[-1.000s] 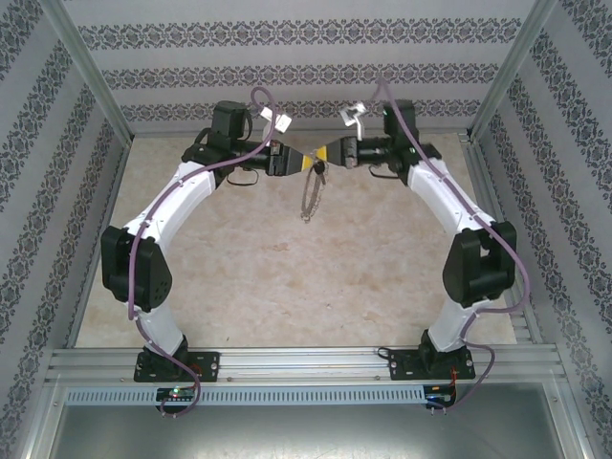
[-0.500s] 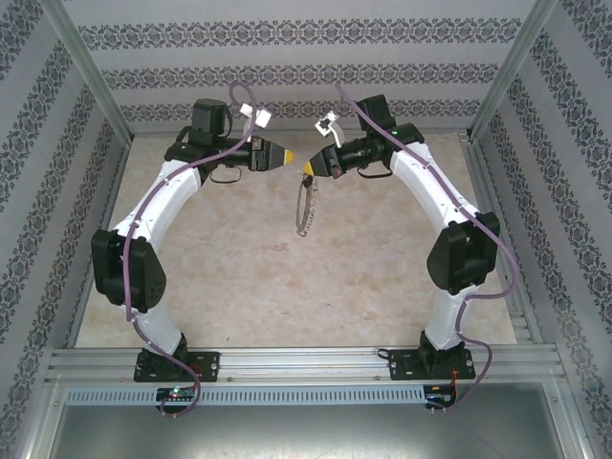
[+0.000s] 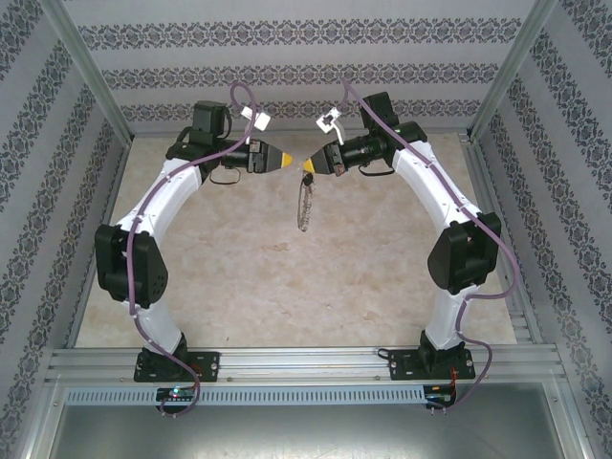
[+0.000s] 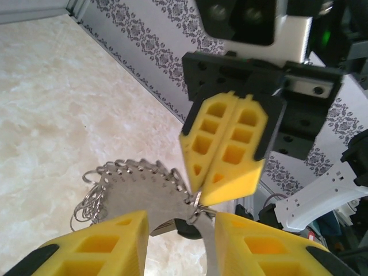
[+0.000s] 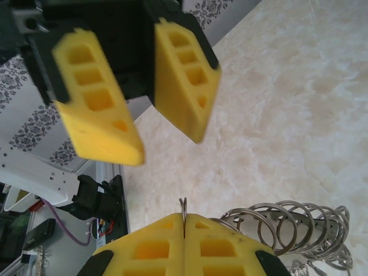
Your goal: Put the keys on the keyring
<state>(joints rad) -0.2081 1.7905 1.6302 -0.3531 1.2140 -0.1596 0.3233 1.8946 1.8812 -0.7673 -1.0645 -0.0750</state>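
The keyring (image 3: 304,206), a thin silvery hoop fringed with tiny silver pieces, hangs edge-on above the table. My right gripper (image 3: 308,167) is shut on its top rim, and the thin metal edge (image 5: 183,208) shows pinched between the yellow pads. A key with a black head (image 3: 308,178) dangles right under that grip, and its dark head (image 4: 190,228) sits behind the hoop's metal (image 4: 144,190). My left gripper (image 3: 287,160) faces the right one from a short gap away, open, with nothing held. Its fingers (image 5: 98,109) stand well apart.
A beige marbled tabletop (image 3: 287,277) lies below, boxed in by patterned walls (image 3: 287,76) and metal frame posts. Several small split rings (image 5: 299,227) bunch along the hoop's rim. Both arm bases sit on the rail (image 3: 306,363) at the near edge.
The two grippers were tip to tip a second ago. My left gripper has since drawn back to the left, leaving the hoop with the right gripper, which shifted slightly left.
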